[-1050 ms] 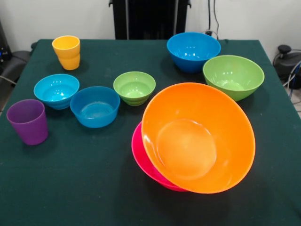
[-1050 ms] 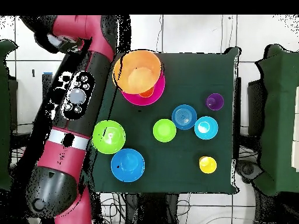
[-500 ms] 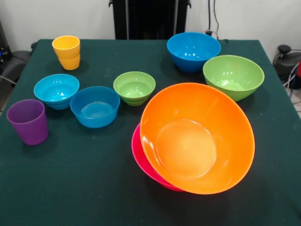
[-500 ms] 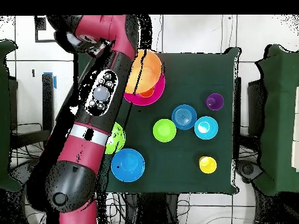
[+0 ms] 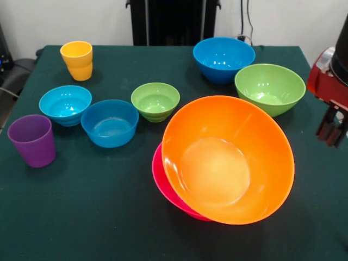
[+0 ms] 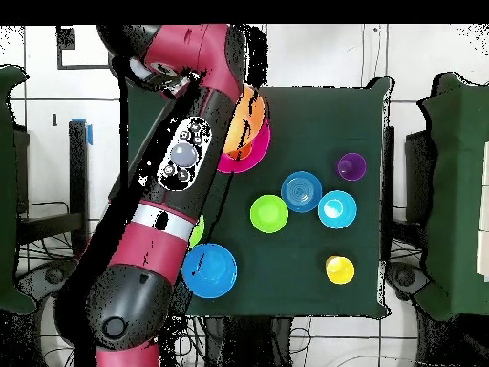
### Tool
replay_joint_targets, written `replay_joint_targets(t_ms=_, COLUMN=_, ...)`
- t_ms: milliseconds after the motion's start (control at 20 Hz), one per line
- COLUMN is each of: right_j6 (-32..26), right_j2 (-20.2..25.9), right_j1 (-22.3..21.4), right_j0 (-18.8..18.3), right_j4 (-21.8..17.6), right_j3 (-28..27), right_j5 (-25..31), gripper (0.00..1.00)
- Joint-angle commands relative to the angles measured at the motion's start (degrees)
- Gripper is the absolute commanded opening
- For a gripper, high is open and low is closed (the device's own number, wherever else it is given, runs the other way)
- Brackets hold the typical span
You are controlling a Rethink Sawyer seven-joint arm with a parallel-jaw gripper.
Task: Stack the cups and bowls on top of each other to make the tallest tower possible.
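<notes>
Tower [image 5: 225, 163] stands low, orange bowl [image 5: 228, 157] tilted on pink [image 5: 161, 179], seven pieces still loose on counter [image 5: 109, 217]; tool [image 5: 331, 126] spread unclear.

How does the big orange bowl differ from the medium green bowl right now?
The big orange bowl is wider and sits tilted on the pink bowl; the medium green bowl is smaller and stands level on the table. Both are open side up, with nothing visible inside.

I see glossy, smooth plastic on all bowls [image 5: 228, 160] and cups [image 5: 32, 140]. Table [image 5: 81, 217] cover is matt dark green cloth. Arm [image 6: 177, 182] shell is shiny red.
</notes>
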Motion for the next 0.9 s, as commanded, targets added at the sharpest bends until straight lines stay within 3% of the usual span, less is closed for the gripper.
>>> replay_joint_targets(t_ms=50, right_j6=-8.1, right_j2=10.7, right_j1=-2.3, right_j0=-1.2, right_j4=-9.5, right_j3=5.6, right_j5=-3.5, gripper=0.0)
replay_joint_targets(t_ms=350, right_j6=-7.4, right_j2=14.2, right_j1=-3.0, right_j0=-1.1, right_j4=-12.1, right_j3=5.0, right_j5=-2.9, gripper=0.0)
replay_joint_targets(t_ms=750, right_j6=0.4, right_j2=15.7, right_j1=-6.4, right_j0=2.0, right_j4=-13.3, right_j3=3.9, right_j5=3.8, gripper=0.0)
replay_joint_targets(t_ms=850, right_j6=-0.3, right_j2=17.3, right_j1=-7.6, right_j0=3.7, right_j4=-14.7, right_j3=7.4, right_j5=2.2, gripper=0.0)
replay_joint_targets(t_ms=900, right_j6=-1.0, right_j2=19.8, right_j1=-8.1, right_j0=5.6, right_j4=-14.6, right_j3=12.3, right_j5=-2.5, gripper=0.0)
